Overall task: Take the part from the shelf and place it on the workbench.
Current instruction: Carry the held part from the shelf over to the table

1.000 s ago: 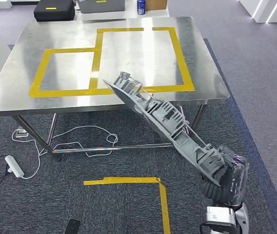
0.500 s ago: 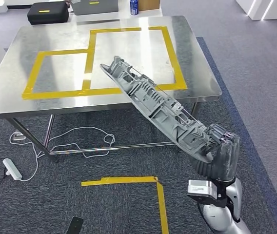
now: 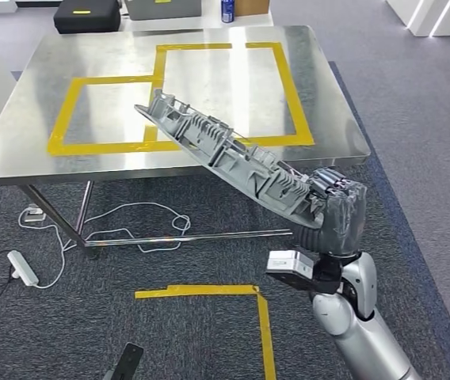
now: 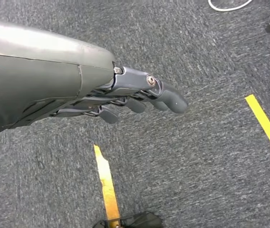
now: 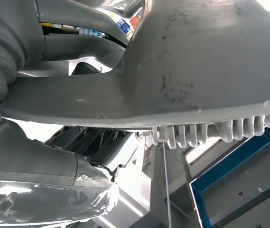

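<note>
Grey ribbed part [image 3: 228,154], just one, gripped by right hand [image 3: 337,212]; left hand [image 4: 133,97] loosely extended, empty.

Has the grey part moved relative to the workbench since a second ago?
Yes. The part, held by the right hand, has swung up and leftward: its far tip now reaches over the taped workbench, past the yellow front tape line.
</note>
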`<state>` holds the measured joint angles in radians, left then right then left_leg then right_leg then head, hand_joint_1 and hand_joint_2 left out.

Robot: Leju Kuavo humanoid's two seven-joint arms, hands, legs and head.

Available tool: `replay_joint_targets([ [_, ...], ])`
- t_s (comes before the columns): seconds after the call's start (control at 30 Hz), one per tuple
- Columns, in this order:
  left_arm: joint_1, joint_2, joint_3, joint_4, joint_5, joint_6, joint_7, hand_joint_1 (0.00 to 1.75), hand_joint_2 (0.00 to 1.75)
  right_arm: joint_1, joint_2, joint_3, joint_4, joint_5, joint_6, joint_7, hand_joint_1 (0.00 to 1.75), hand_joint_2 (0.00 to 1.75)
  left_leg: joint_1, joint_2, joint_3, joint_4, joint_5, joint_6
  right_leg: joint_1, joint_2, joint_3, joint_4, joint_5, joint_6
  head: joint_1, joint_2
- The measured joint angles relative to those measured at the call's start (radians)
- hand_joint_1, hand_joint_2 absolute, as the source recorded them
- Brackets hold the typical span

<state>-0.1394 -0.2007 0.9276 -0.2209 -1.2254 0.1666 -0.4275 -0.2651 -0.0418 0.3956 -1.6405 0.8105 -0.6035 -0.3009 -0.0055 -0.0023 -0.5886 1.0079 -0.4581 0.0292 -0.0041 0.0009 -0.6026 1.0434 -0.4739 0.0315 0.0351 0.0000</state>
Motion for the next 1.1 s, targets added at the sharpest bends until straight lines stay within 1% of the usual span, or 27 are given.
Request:
replay_joint_targets([
  [0.03,0.0,0.0,-0.001,0.0,0.0,-0.001,0.0,0.0,1.75,-0.004,0.0,0.002,0.003,0.0,-0.004,0.002,1.75,1.75,-0.002,0.0,-0.003,0.002,0.0,-0.004,0.001,0.0,0.013,-0.026,0.002,-0.003,0.0,0.0],
  [0.1,0.0,0.001,-0.003,0.0,0.0,-0.002,0.0,0.0,1.75,-0.007,0.001,0.006,0.009,-0.001,-0.011,0.005,1.75,1.75,-0.002,0.0,-0.006,0.003,0.002,-0.011,0.003,0.002,0.015,-0.032,0.0,-0.013,-0.002,0.0],
  [0.17,-0.001,0.001,-0.004,0.0,0.0,-0.003,0.0,0.0,1.75,-0.007,0.001,0.007,0.016,0.0,-0.014,0.007,1.75,1.75,-0.001,0.0,-0.011,0.016,-0.012,-0.02,0.001,0.002,0.016,-0.036,0.003,-0.023,-0.002,0.0],
  [0.2,-0.002,0.001,-0.004,0.0,0.0,-0.003,0.0,0.0,1.75,-0.008,0.001,0.008,0.02,0.0,-0.014,0.008,1.75,1.75,0.0,0.0,-0.023,0.043,-0.032,-0.025,-0.001,0.002,0.018,-0.038,0.004,-0.029,-0.004,0.0],
  [0.23,-0.002,0.001,-0.004,0.0,0.0,-0.003,0.0,0.0,1.75,-0.009,0.001,0.009,0.023,0.0,-0.014,0.008,1.75,1.75,0.002,0.0,-0.045,0.093,-0.061,-0.029,-0.001,0.001,0.019,-0.039,0.004,-0.033,-0.005,0.0],
  [0.3,0.0,0.001,-0.004,0.0,0.0,-0.003,0.0,0.0,1.75,-0.01,0.001,0.01,0.031,-0.001,-0.015,0.009,1.75,1.75,0.003,0.0,-0.108,0.226,-0.12,-0.034,0.0,0.001,0.019,-0.038,0.003,-0.037,-0.006,0.0],
  [0.33,0.0,0.001,-0.004,0.0,0.0,-0.003,0.001,0.0,1.75,-0.01,0.001,0.01,0.034,-0.001,-0.015,0.009,1.75,1.75,0.004,0.0,-0.131,0.271,-0.129,-0.034,0.0,0.001,0.019,-0.038,0.002,-0.038,-0.006,0.0],
  [0.37,0.001,0.001,-0.004,0.0,0.0,-0.003,0.0,0.0,1.75,-0.01,0.001,0.011,0.038,-0.001,-0.015,0.009,1.75,1.75,0.004,0.0,-0.138,0.281,-0.119,-0.034,0.0,0.002,0.02,-0.038,0.001,-0.038,-0.006,0.0],
  [0.4,0.001,0.001,-0.004,0.0,0.0,-0.003,0.001,0.0,1.75,-0.01,0.001,0.011,0.041,-0.001,-0.015,0.009,1.75,1.75,0.004,0.0,-0.127,0.253,-0.089,-0.032,0.001,0.003,0.022,-0.037,0.001,-0.038,-0.006,0.0],
  [0.47,0.0,0.001,-0.004,0.0,0.0,-0.003,0.0,0.0,1.75,-0.01,0.001,0.012,0.043,-0.001,-0.016,0.009,1.75,1.75,0.004,0.0,-0.073,0.133,-0.016,-0.027,0.002,0.005,0.026,-0.037,-0.003,-0.035,-0.006,0.0],
  [0.5,-0.001,0.002,-0.004,0.0,0.0,-0.003,0.0,0.0,1.75,-0.012,0.001,0.012,0.044,-0.001,-0.016,0.009,1.75,1.75,0.003,-0.001,-0.047,0.077,0.005,-0.024,0.004,0.007,0.026,-0.035,-0.005,-0.033,-0.006,0.0],
  [0.53,-0.002,0.002,-0.004,0.0,0.0,-0.003,0.0,0.0,1.75,-0.013,0.001,0.012,0.045,-0.001,-0.017,0.009,1.75,1.75,0.002,-0.001,-0.031,0.04,0.012,-0.021,0.005,0.008,0.024,-0.034,-0.006,-0.029,-0.005,0.0],
  [0.57,-0.002,0.002,-0.004,0.0,0.0,-0.003,0.0,0.0,1.75,-0.014,0.001,0.013,0.046,-0.001,-0.018,0.009,1.75,1.75,0.001,-0.001,-0.025,0.024,0.008,-0.018,0.007,0.008,0.022,-0.033,-0.006,-0.025,-0.005,0.0],
  [0.63,-0.001,0.001,-0.005,0.0,0.0,-0.003,0.001,0.0,1.75,-0.014,0.001,0.014,0.048,0.0,-0.02,0.011,1.75,1.75,0.003,-0.002,-0.023,0.012,0.005,-0.011,0.006,0.007,0.015,-0.032,-0.008,-0.015,-0.005,0.0],
  [0.67,-0.001,0.001,-0.005,0.0,0.0,-0.003,0.001,0.0,1.75,-0.014,0.001,0.015,0.048,0.0,-0.02,0.011,1.75,1.75,0.004,-0.002,-0.021,0.009,0.006,-0.006,0.005,0.006,0.009,-0.023,-0.015,-0.01,-0.004,0.0],
  [0.7,-0.002,0.001,-0.005,0.0,0.0,-0.003,0.0,0.0,1.75,-0.014,0.001,0.016,0.049,0.0,-0.021,0.012,1.75,1.75,0.006,-0.002,-0.02,0.006,0.007,-0.001,0.004,0.006,-0.004,0.003,-0.032,-0.005,-0.003,0.0],
  [0.73,-0.003,0.0,-0.005,0.0,0.0,-0.003,0.0,0.0,1.75,-0.015,0.001,0.016,0.049,0.0,-0.021,0.012,1.75,1.75,0.007,-0.001,-0.019,0.005,0.008,0.003,0.002,0.005,-0.028,0.051,-0.057,-0.002,-0.002,0.0],
  [0.8,-0.003,0.0,-0.005,0.0,0.001,-0.003,0.0,0.0,1.75,-0.014,0.001,0.018,0.051,-0.001,-0.022,0.012,1.75,1.75,0.005,0.0,-0.018,0.005,0.007,0.008,0.001,0.005,-0.095,0.187,-0.113,0.003,0.0,0.0],
  [0.83,-0.003,0.0,-0.005,0.0,0.001,-0.003,0.0,0.0,1.75,-0.013,0.001,0.018,0.053,-0.001,-0.022,0.012,1.75,1.75,0.004,0.0,-0.018,0.005,0.006,0.009,0.001,0.005,-0.122,0.239,-0.126,0.004,-0.001,0.0],
  [0.87,-0.002,0.0,-0.005,0.0,0.001,-0.003,0.0,0.0,1.75,-0.012,0.001,0.019,0.055,-0.001,-0.022,0.013,1.75,1.75,0.003,0.0,-0.018,0.005,0.006,0.009,0.001,0.005,-0.134,0.256,-0.122,0.004,-0.001,0.0],
  [0.9,-0.002,0.0,-0.005,0.0,0.001,-0.004,0.0,0.0,1.75,-0.011,0.001,0.02,0.057,-0.001,-0.022,0.014,1.75,1.75,0.003,0.0,-0.016,0.005,0.005,0.01,0.001,0.005,-0.126,0.233,-0.098,0.002,-0.001,0.0],
  [0.93,-0.002,0.0,-0.005,0.0,0.001,-0.004,0.0,0.0,1.75,-0.011,0.001,0.021,0.058,-0.001,-0.022,0.015,1.75,1.75,0.003,-0.001,-0.015,0.006,0.005,0.009,0.001,0.004,-0.098,0.172,-0.061,0.0,-0.001,0.0],
  [0.97,-0.002,0.0,-0.005,0.0,0.001,-0.004,0.0,0.0,1.75,-0.012,0.001,0.022,0.059,-0.001,-0.022,0.016,1.75,1.75,0.002,-0.001,-0.013,0.006,0.004,0.008,0.002,0.003,-0.062,0.099,-0.029,-0.003,-0.001,0.0],
  [1.0,-0.002,0.0,-0.005,0.0,0.001,-0.004,0.0,0.0,1.75,-0.013,0.001,0.023,0.059,-0.001,-0.022,0.016,1.75,1.75,0.0,-0.002,-0.014,0.007,0.003,0.006,0.003,0.002,-0.028,0.033,-0.007,-0.005,-0.001,0.0],
  [1.03,-0.002,0.0,-0.005,0.0,0.001,-0.004,0.0,0.0,1.75,-0.014,0.001,0.024,0.059,-0.001,-0.023,0.016,1.75,1.75,-0.002,-0.002,-0.015,0.008,0.003,0.002,0.004,0.002,-0.005,-0.01,0.004,-0.008,-0.001,0.0],
  [1.07,-0.002,0.0,-0.005,0.0,0.001,-0.004,0.001,0.0,1.75,-0.015,0.001,0.025,0.059,-0.001,-0.023,0.016,1.75,1.75,-0.004,-0.002,-0.017,0.009,0.004,-0.002,0.005,0.002,0.005,-0.028,0.003,-0.011,-0.002,0.0],
  [1.1,-0.001,0.0,-0.005,0.0,0.001,-0.004,0.001,0.0,1.75,-0.015,0.001,0.025,0.059,-0.001,-0.024,0.017,1.75,1.75,-0.005,-0.001,-0.018,0.009,0.006,-0.006,0.006,0.003,0.007,-0.031,0.004,-0.014,-0.002,0.0],
])
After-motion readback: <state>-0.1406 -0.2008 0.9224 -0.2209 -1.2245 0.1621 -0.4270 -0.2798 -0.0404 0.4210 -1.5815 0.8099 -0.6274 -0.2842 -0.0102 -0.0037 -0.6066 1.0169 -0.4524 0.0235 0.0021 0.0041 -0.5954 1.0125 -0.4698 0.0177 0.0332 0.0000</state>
